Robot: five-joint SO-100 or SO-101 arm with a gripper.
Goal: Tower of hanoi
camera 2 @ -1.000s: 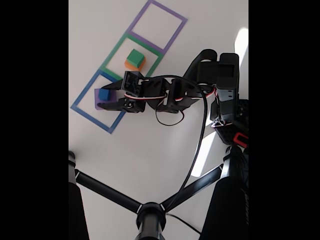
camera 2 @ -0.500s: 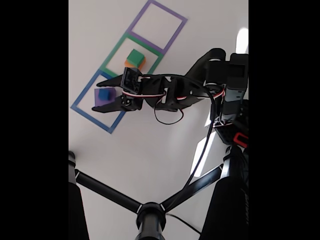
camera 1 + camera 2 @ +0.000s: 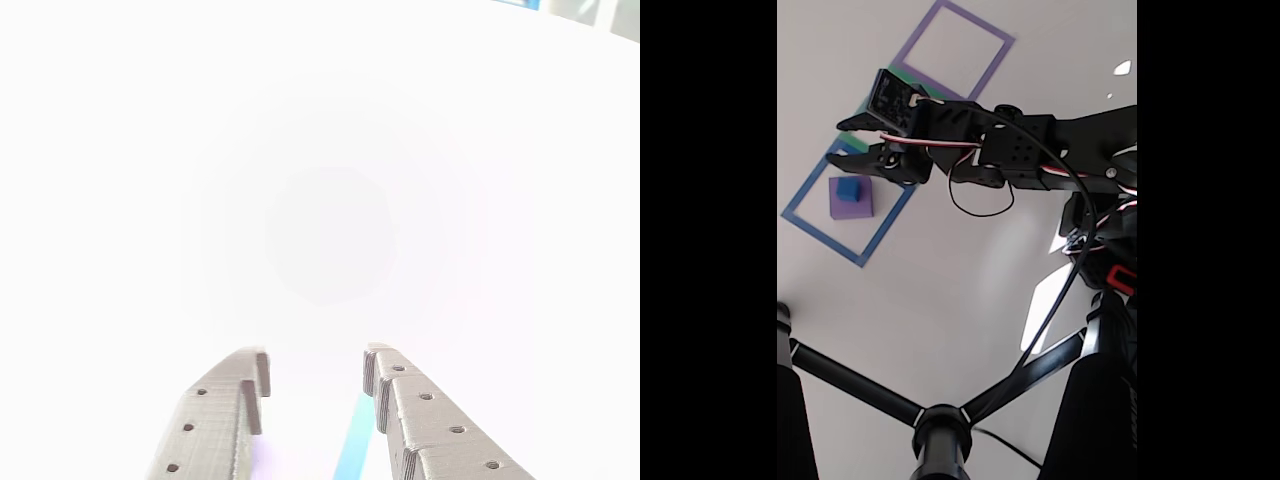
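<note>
In the fixed view a small blue cube (image 3: pixel 848 188) sits on a flat purple block (image 3: pixel 862 209) inside the blue tape square (image 3: pixel 822 233). My gripper (image 3: pixel 837 142) hangs open just above and behind that stack, apart from it, with nothing between its fingers. The arm covers most of the green tape square (image 3: pixel 902 76), and what lies inside it is hidden. In the other view the two grey fingers (image 3: pixel 405 400) stand apart at the bottom edge, and my gripper (image 3: pixel 315 368) is empty over a washed-out white surface.
A purple tape square (image 3: pixel 995 60) lies at the far end of the row. The arm's base (image 3: pixel 1110 250) stands at the right. Black tripod legs (image 3: pixel 930 430) cross the lower part of the fixed view. A blue tape strip (image 3: pixel 352 450) shows between the fingers.
My gripper has let go of the blue cube, which rests on the purple block, and has risen and swung toward the green square. The arm now hides the green and orange blocks.
</note>
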